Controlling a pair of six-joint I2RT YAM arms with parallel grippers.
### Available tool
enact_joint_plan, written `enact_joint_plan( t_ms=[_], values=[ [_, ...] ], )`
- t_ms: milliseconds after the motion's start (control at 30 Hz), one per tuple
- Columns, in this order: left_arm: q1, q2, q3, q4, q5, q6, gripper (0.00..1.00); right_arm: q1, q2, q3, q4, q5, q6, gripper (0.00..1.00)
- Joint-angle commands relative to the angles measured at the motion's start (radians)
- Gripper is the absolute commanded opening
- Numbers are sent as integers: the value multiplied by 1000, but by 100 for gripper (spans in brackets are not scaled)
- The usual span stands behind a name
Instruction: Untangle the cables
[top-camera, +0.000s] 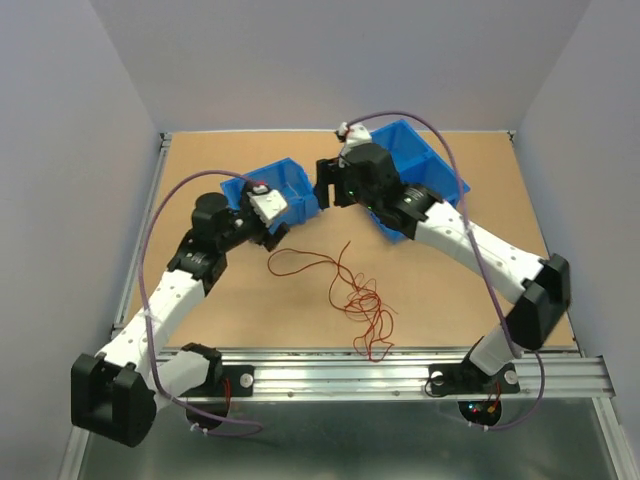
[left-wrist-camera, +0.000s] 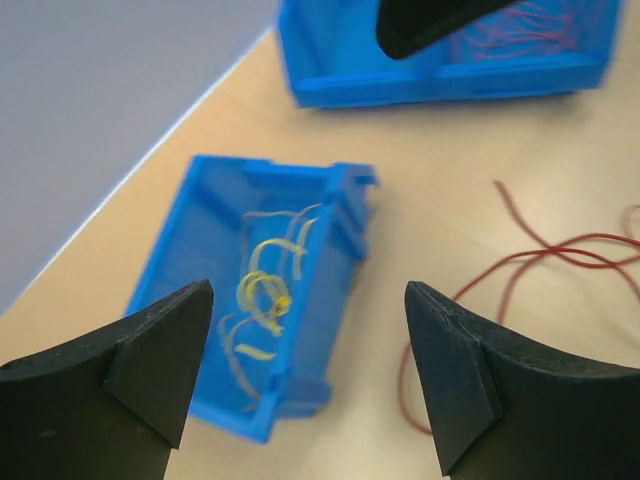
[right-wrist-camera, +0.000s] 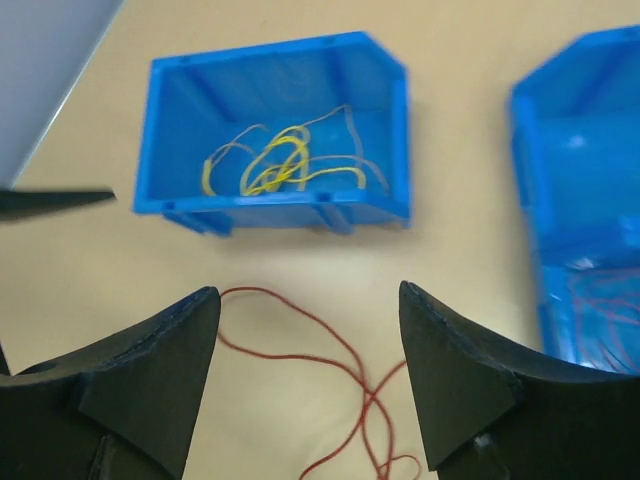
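A tangle of thin red and dark red cables (top-camera: 358, 303) lies on the table's near middle, with one long loop (top-camera: 300, 262) reaching left. It also shows in the left wrist view (left-wrist-camera: 545, 250) and the right wrist view (right-wrist-camera: 335, 350). Yellow cables (right-wrist-camera: 275, 165) lie in a small blue bin (top-camera: 290, 180); they also show in the left wrist view (left-wrist-camera: 265, 295). More red cables (right-wrist-camera: 600, 310) lie in a second blue bin (top-camera: 435, 160). My left gripper (top-camera: 276, 238) is open and empty beside the small bin. My right gripper (top-camera: 325, 188) is open and empty above the gap between the two bins.
The two blue bins stand at the back middle of the brown tabletop (top-camera: 470, 300). Grey walls close the left, back and right sides. A metal rail (top-camera: 400, 375) runs along the near edge.
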Motion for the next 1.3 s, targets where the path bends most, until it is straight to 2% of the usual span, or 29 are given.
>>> enact_joint_plan(
  t_ms=[0, 33, 67, 200, 267, 300, 400, 533, 600, 700, 933, 1033, 1167, 1200, 1267],
  values=[
    [-201, 37, 53, -22, -44, 66, 89, -12, -204, -263, 82, 282, 37, 77],
    [-230, 78, 65, -48, -39, 79, 89, -18, -249, -413, 117, 302, 45, 79],
    [-258, 106, 105, -66, -40, 85, 89, -33, -289, -472, 181, 343, 51, 82],
    [-452, 279, 203, -122, -141, 117, 88, -81, -459, -640, 243, 371, 120, 84],
    [-561, 368, 237, -119, -192, 134, 86, -84, -550, -733, 305, 446, 152, 84],
    [-601, 414, 249, -113, -162, 134, 86, -84, -611, -771, 341, 475, 154, 84],
    [-631, 481, 268, -103, -61, 122, 86, -91, -671, -887, 440, 555, 164, 85],
    [-693, 520, 184, 16, -89, 110, 84, -96, -702, -905, 442, 634, 175, 85],
    [-736, 543, 139, 70, -143, 107, 79, -95, -712, -907, 442, 632, 180, 85],
    [-755, 575, 137, 75, -132, 94, 71, -98, -719, -910, 444, 625, 178, 85],
    [-770, 592, 122, 61, -71, 116, 64, -98, -731, -913, 445, 623, 170, 85],
    [-776, 626, 130, 49, -92, 133, 57, -98, -729, -913, 447, 614, 163, 85],
    [-781, 663, 151, 16, -85, 145, 39, -98, -726, -913, 450, 614, 163, 85],
    [-783, 667, 160, 10, -83, 154, 32, -98, -726, -915, 450, 612, 161, 85],
    [-783, 675, 164, -10, -76, 160, 28, -98, -725, -915, 452, 608, 161, 85]
  ],
)
